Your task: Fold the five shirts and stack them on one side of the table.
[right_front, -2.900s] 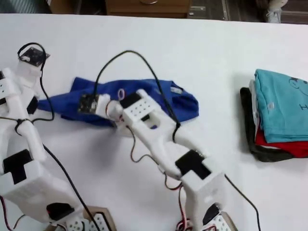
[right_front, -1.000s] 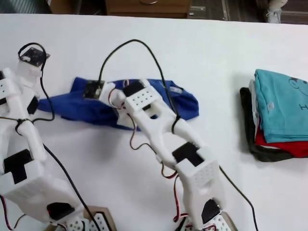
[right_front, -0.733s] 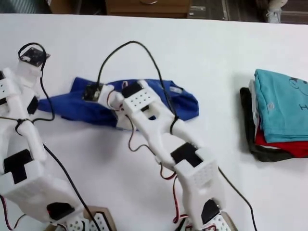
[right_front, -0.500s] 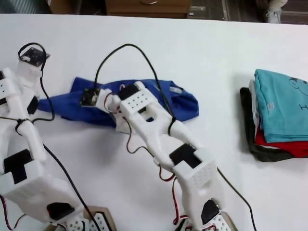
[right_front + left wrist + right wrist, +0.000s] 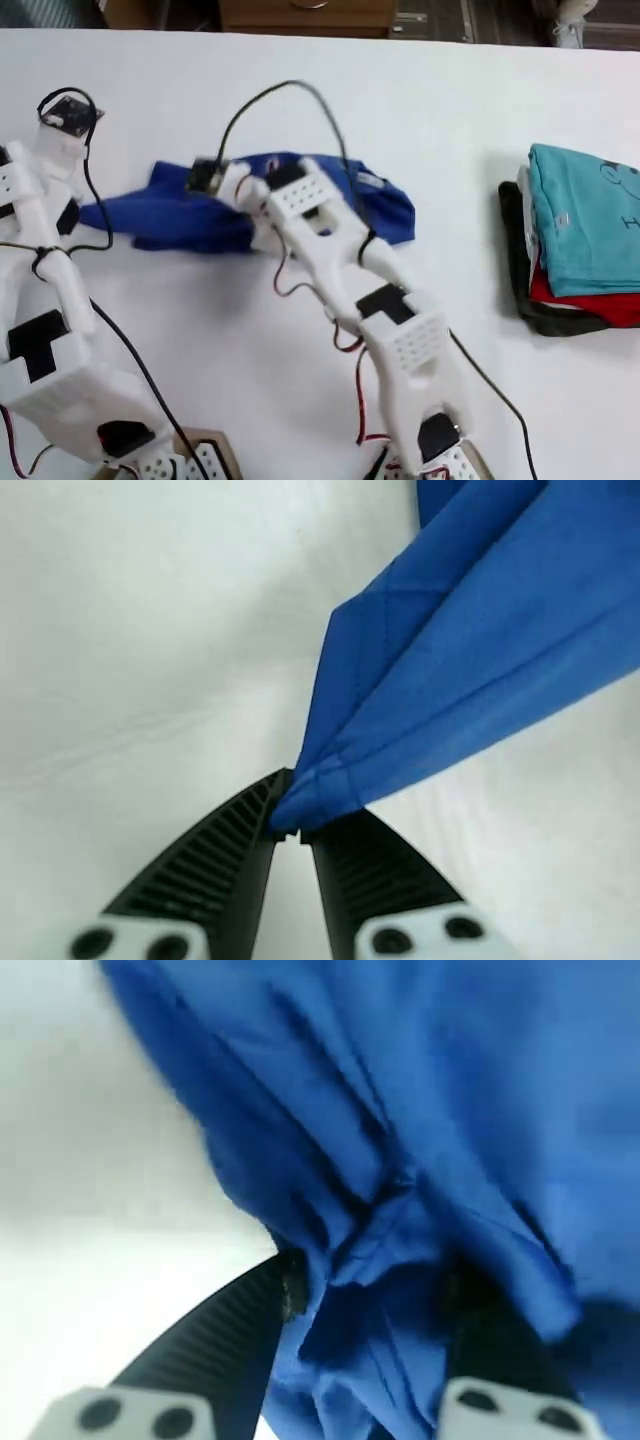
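Blue shirt (image 5: 170,212) was held by two grippers and was not yet folded.

The left gripper (image 5: 290,825) had its fingers closed narrow on one corner of the cloth, and the cloth spread away from the fingertips over the white table (image 5: 450,120). The right gripper (image 5: 370,1295) held a thick bunch of the same shirt, pressed between its two fingers. To do this fold well, I think both grips should stay firm. The right one should carry its bunch across evenly, so that the cloth lands flat. The stack of folded shirts (image 5: 585,240) lay well apart from both pairs of fingers, beyond the right arm. A black cable (image 5: 290,84) looped above the shirt near the right fingers and could catch on it.
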Available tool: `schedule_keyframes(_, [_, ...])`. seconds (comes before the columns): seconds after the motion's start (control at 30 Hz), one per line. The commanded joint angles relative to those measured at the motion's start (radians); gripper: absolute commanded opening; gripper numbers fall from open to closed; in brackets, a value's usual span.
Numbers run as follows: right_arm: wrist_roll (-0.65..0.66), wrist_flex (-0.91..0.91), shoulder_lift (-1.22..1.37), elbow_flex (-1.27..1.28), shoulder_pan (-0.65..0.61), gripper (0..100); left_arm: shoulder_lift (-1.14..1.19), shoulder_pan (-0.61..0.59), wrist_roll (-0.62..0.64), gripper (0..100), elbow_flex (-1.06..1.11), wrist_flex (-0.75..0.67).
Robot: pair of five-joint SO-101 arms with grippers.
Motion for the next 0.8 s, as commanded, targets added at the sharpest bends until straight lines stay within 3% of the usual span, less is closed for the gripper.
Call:
schedule_keyframes(0.0, [-0.003, 0.073, -0.018, -0.144, 0.039, 18.0, -0.057, -0.006, -0.005, 2, -0.004, -0.011])
schedule_keyframes(0.2, [-0.003, 0.14, -0.013, -0.279, 0.041, 14.5, -0.057, -0.005, -0.003, 2, -0.004, -0.012])
schedule_keyframes(0.47, [-0.009, 0.153, -0.013, -0.276, 0.03, 14.8, -0.057, -0.005, -0.005, 2, -0.004, -0.012])
schedule_keyframes(0.77, [-0.051, 0.124, -0.008, -0.19, -0.07, 15.6, -0.057, -0.006, -0.006, 2, -0.004, -0.012])
